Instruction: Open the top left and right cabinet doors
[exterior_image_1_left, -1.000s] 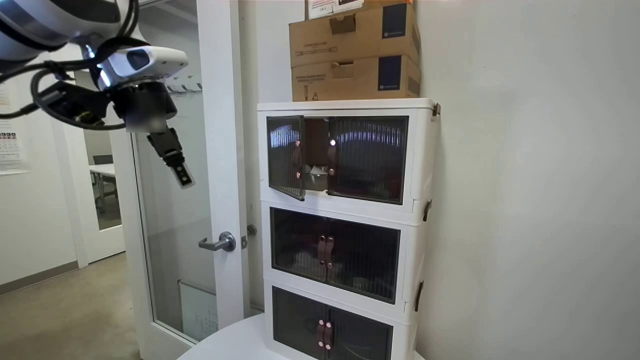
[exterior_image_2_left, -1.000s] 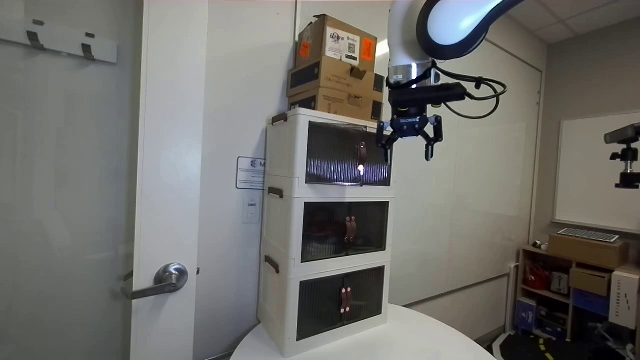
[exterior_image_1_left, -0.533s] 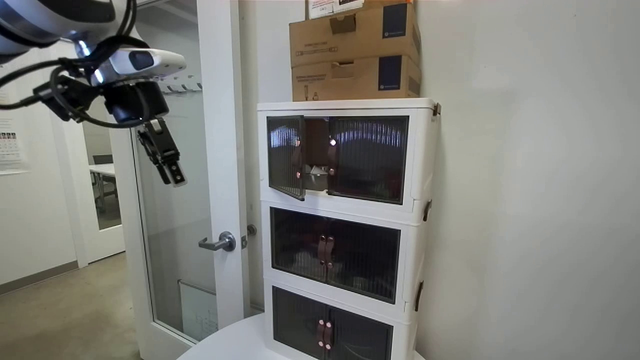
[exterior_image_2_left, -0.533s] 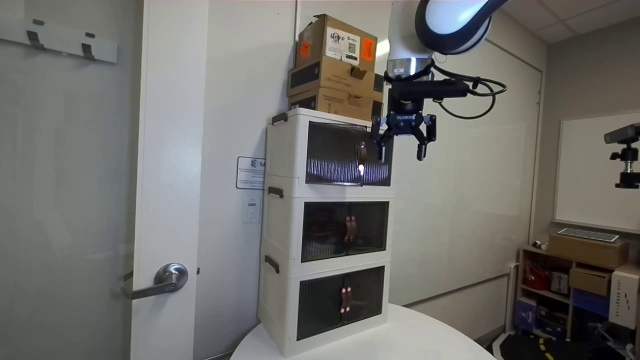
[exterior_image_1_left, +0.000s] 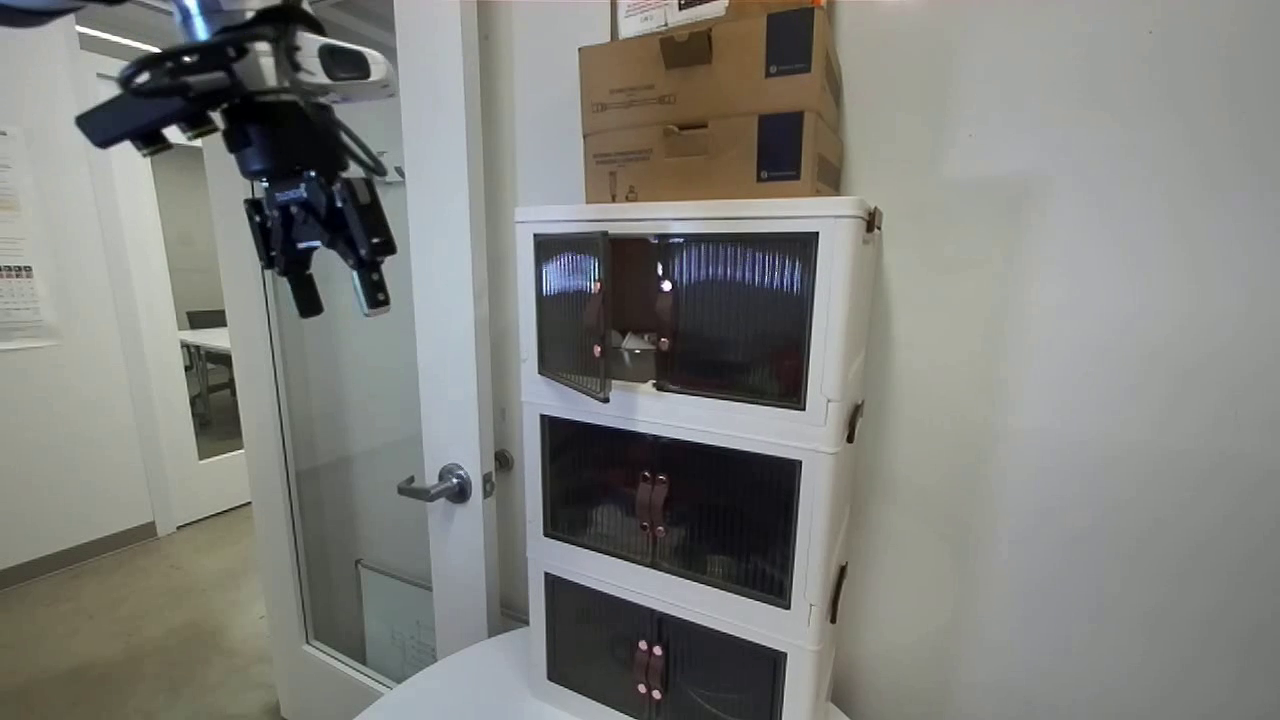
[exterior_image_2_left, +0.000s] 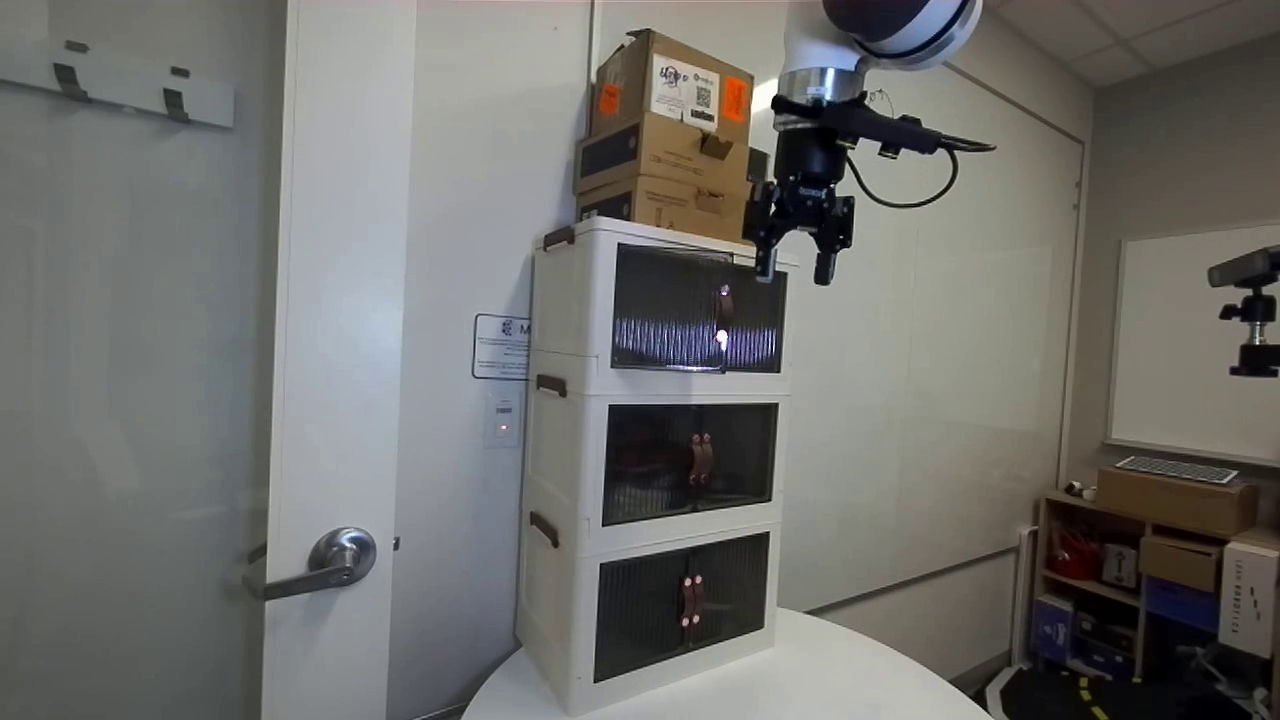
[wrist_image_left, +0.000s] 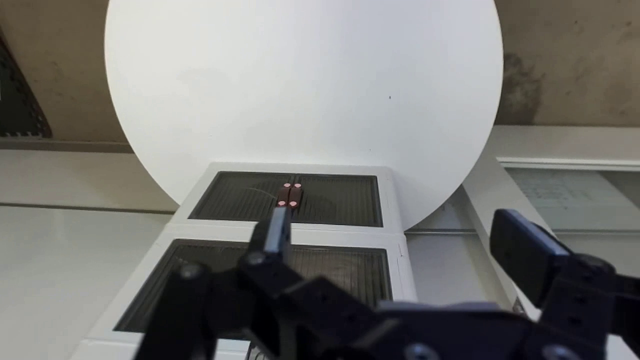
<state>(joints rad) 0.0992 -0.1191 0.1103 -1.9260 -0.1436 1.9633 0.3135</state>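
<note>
top left cabinet door (exterior_image_1_left: 572, 310), a dark smoky ribbed see-thru rect. panel, stands ajar on the highest tier, free edge angled out; brown strap handle (exterior_image_1_left: 594, 318) w/ coppery studs nr that edge. top right cabinet door (exterior_image_1_left: 740, 320), matching panel alongside, looks flush in its frame, i.e. closed. thru the gap betw. them sth grey & white shows inside, too small to tell what.

both front a white three-tier cabinet (exterior_image_2_left: 560, 310); dark middle door pair (exterior_image_1_left: 690, 515) & dark bottom door pair (exterior_image_1_left: 690, 660) below are closed.

black two-finger gripper (exterior_image_1_left: 339, 296) hangs pointing down, well apart fr. the doors in an ext. view; in an ext. view one of its tips (exterior_image_2_left: 765, 268) overlaps the top right door's upper part, depth hard to tell there. fingers (wrist_image_left: 525, 250) wide apart in wrist view. white & black robot arm (exterior_image_2_left: 815, 45) comes in at the top of both ext. views.

on top of cab.: stack of brown cardboard boxes (exterior_image_2_left: 660, 150). under it: round white table (wrist_image_left: 300, 90). to the left in both ext. views: tall white-framed glass room door (exterior_image_1_left: 440, 250) w/ metal lever handle (exterior_image_1_left: 435, 487). far right in an ext. view: wood-coloured shelf unit (exterior_image_2_left: 1090, 588) w/ boxes.
</note>
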